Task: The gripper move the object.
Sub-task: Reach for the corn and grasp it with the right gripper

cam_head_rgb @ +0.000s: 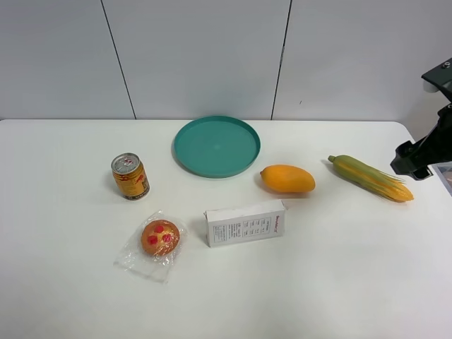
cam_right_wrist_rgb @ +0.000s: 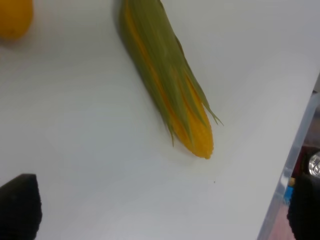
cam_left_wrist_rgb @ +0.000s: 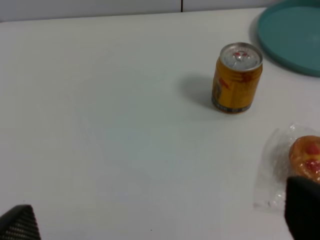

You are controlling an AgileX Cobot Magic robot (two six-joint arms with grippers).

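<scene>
right hand (cam_right_wrist_rgb: 162,214): spread wide, holding nothing | corn (cam_head_rgb: 370,178): flat on table (cam_head_rgb: 339,282), near hand, untouched | mango (cam_head_rgb: 287,179): beside corn

corn (cam_right_wrist_rgb: 165,85) cropped (green end), mango (cam_right_wrist_rgb: 12,17) mostly cropped

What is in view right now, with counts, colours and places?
green-husked yellow ear of corn: one, yellow-green, far right
smooth orange-yellow oval mango: one, orange-yellow, left of the corn
round teal plate: one, teal, back centre
white cardboard box: one, white, in front of the mango
gold drink can: one, gold-red, left of the plate
plastic-wrapped orange pastry: one, orange, in front of the can
white table: one, white, under everything
left hand: one, dark, open, well away from the can
right hand: one, dark, open, by the corn's tip
</scene>
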